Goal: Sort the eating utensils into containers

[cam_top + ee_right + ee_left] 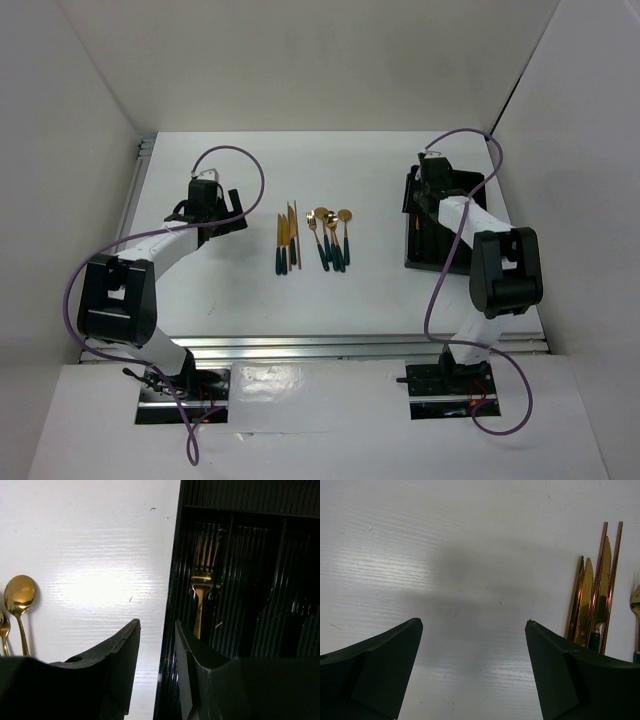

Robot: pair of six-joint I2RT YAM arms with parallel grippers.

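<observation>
Right gripper (157, 622): matte black fingers parted, holding nothing, poised at the left wall of the ribbed black tray (240, 500). One glossy gold fork (202, 580) lies lengthwise in the compartment beside that wall, and a gold spoon (19, 594) rests outside on the white table (100, 540). Left gripper (474, 622): fingers wide apart above the table, with serrated gold knives (592, 600) and copper-toned chopsticks (615, 580) bunched just to its right.

My two arms: white-sleeved links (165, 243) between bulky black joint housings (118, 300). Thin purple cable (243, 158) loops off each wrist and trails to the black base blocks (445, 380); orange-red wires (482, 400) there. Matte black wedge-shaped fingers (380, 670): flat inner faces, sharp top corners, faint green tint.
</observation>
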